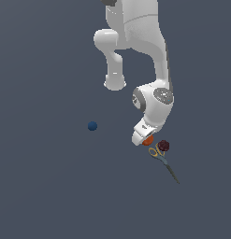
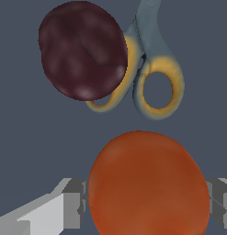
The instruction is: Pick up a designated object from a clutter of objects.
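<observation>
The orange-red ball point(image 2: 149, 183) sits between my gripper's point(image 2: 147, 204) two grey fingers point(image 2: 73, 202), which are close to its two sides. In the exterior view the gripper point(image 1: 143, 138) is down at floor level over the orange ball point(image 1: 148, 141), which is partly hidden by the hand. The dark maroon bumpy ball point(image 1: 163, 146) lies just beside it toward the exterior view's right. It also shows in the wrist view point(image 2: 82, 50). The yellow-handled scissors point(image 1: 160, 155) lie next to both balls, with the grey blades pointing away from them. The scissors' handles point(image 2: 156, 82) show in the wrist view.
A small blue ball point(image 1: 92, 126) lies alone on the dark floor, well off to the exterior view's left. The maroon ball touches or overlaps one scissors handle in the wrist view.
</observation>
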Motion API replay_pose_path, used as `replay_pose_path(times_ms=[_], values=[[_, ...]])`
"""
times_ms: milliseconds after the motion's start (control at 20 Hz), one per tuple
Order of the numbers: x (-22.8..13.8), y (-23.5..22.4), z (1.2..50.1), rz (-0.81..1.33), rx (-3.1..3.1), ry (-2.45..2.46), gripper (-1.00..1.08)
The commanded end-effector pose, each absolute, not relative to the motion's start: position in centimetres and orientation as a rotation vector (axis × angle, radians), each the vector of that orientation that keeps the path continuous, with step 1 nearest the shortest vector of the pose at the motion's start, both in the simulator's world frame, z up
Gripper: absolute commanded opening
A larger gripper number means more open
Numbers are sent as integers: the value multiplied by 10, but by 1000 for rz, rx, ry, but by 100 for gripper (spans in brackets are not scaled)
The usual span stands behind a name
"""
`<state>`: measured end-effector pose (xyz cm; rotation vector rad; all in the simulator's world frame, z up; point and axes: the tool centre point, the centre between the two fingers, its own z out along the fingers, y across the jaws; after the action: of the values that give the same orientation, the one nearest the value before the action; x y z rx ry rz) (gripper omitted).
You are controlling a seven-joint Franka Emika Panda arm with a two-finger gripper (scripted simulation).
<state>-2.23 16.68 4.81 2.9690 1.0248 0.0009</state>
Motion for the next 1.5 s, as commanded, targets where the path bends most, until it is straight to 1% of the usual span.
replay_pose_path(times_ms=[0, 400, 700, 1050, 1450], values=[[-23, 168, 47, 0, 2969, 1027, -100], [-22, 165, 50, 1, 2969, 1025, -100], [-19, 148, 68, 1, 2969, 1025, -100], [-11, 108, 110, 1, 2969, 1026, -100], [2, 42, 182, 2, 2971, 1029, -100]])
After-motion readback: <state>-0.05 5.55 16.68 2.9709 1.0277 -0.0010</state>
